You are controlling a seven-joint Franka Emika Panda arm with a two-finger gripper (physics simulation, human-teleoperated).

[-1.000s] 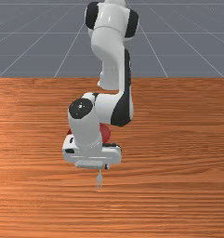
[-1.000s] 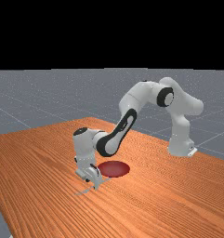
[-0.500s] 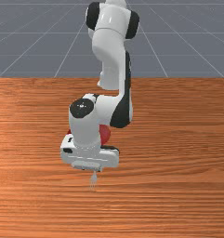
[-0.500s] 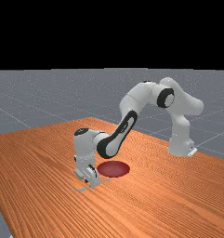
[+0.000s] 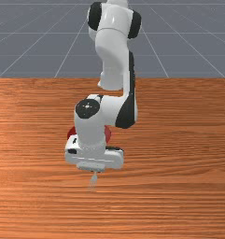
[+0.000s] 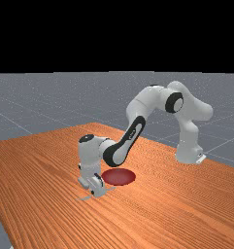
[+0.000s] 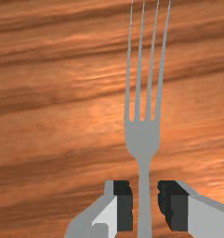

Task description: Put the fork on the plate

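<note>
In the far view my gripper (image 6: 97, 192) is low over the middle of the fork (image 6: 83, 198), beside the red plate (image 6: 119, 176). The fork's tines point away from the plate. In the front view the fork (image 5: 94, 179) sticks out below the hand, and the plate (image 5: 108, 135) is partly hidden behind the arm. In the wrist view the grey fork (image 7: 142, 135) has its handle between the fingers of my gripper (image 7: 145, 206). They stand open a little, with a narrow gap on each side of the handle. Whether the fork rests flat I cannot tell.
The orange-brown wooden table (image 5: 179, 186) extends around the plate and fork. In the far view the arm's base (image 6: 189, 151) stands on it at the right, beyond the plate, and the table's edge runs along the left.
The fork has turned, its tines swinging toward the front view's left. My hand moved slightly toward that side, then back toward the front view's right. The plate has stayed in place.
</note>
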